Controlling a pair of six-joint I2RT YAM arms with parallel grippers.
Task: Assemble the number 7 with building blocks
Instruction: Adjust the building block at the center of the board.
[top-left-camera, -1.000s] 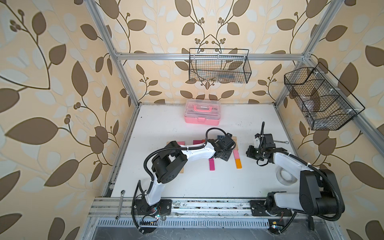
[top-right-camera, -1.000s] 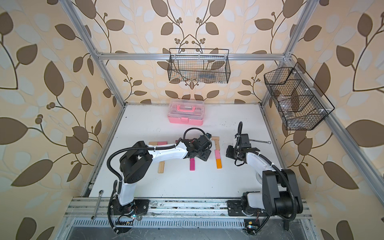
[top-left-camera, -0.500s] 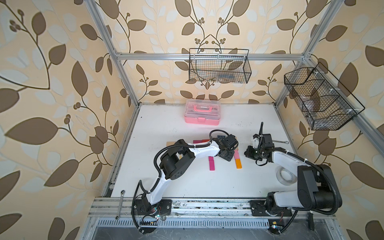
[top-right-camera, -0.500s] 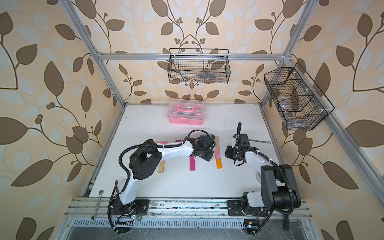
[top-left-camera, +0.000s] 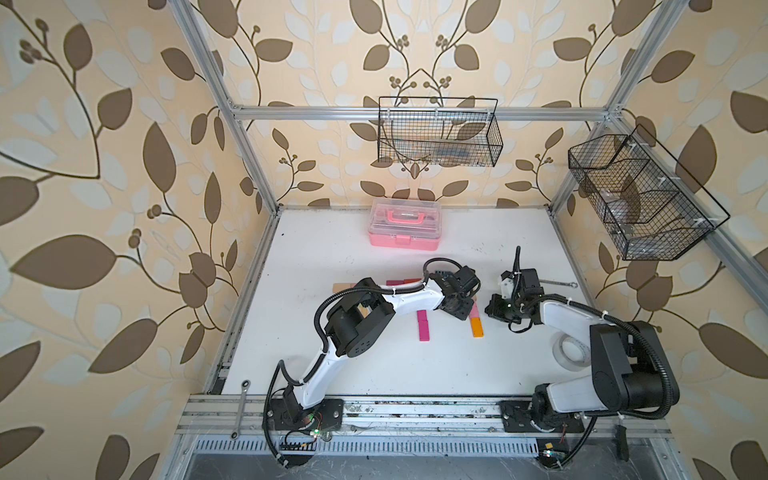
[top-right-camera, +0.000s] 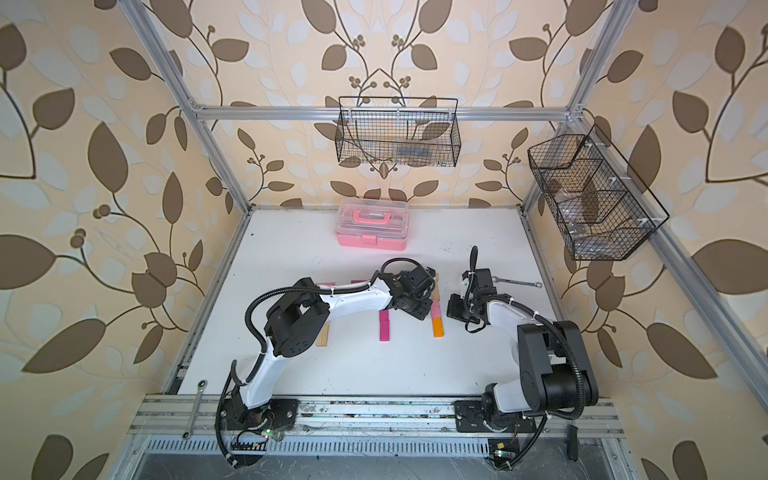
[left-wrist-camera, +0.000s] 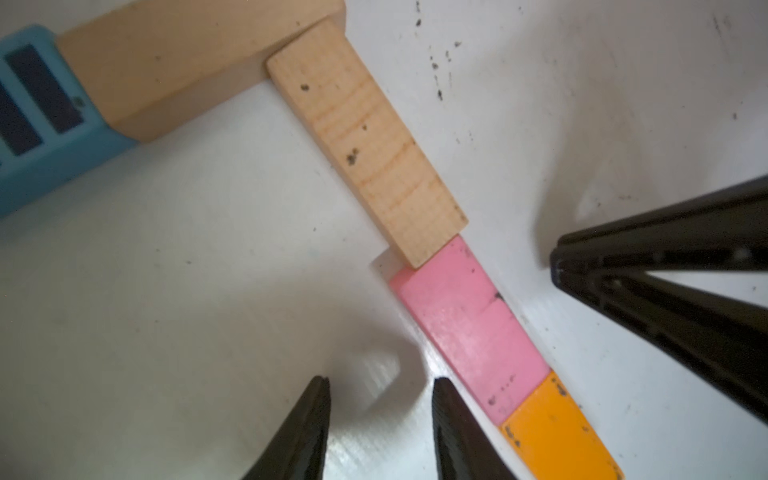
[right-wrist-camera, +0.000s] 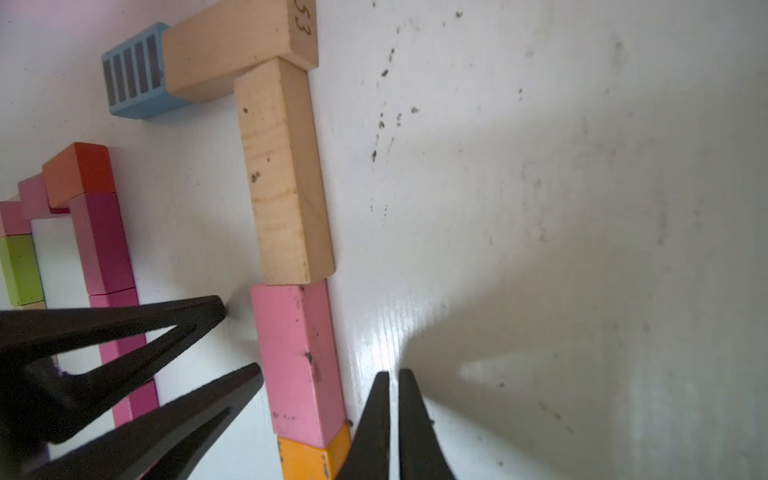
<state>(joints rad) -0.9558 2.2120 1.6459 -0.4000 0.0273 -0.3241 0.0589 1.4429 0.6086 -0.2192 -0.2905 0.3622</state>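
Note:
The number 7 lies flat on the white table. A blue-striped block (right-wrist-camera: 133, 79) and a wood block (right-wrist-camera: 232, 45) make its short bar. A second wood block (right-wrist-camera: 286, 174), a light pink block (right-wrist-camera: 297, 361) and an orange block (right-wrist-camera: 311, 457) run down from the bar's end. My left gripper (left-wrist-camera: 380, 382) is open and empty, with its tips low beside the pink block (left-wrist-camera: 469, 328). My right gripper (right-wrist-camera: 392, 376) is shut on the opposite side, a little away from the pink block. In both top views the grippers (top-left-camera: 459, 309) (top-right-camera: 455, 307) flank the column.
A second group of red, magenta (right-wrist-camera: 104, 241), pink and lime green blocks lies beyond the left fingers (right-wrist-camera: 218, 309). A magenta block (top-left-camera: 424, 328) and a wood block (top-right-camera: 323, 334) lie by the left arm. At the back stands a pink case (top-left-camera: 403, 230). A tape roll (top-left-camera: 573, 351) and a wrench (top-left-camera: 559, 284) lie at the right.
The left arm's elbow has swung toward the middle of the table while its gripper stayed at the column, and its jaws have narrowed. The right gripper has edged closer to the column.

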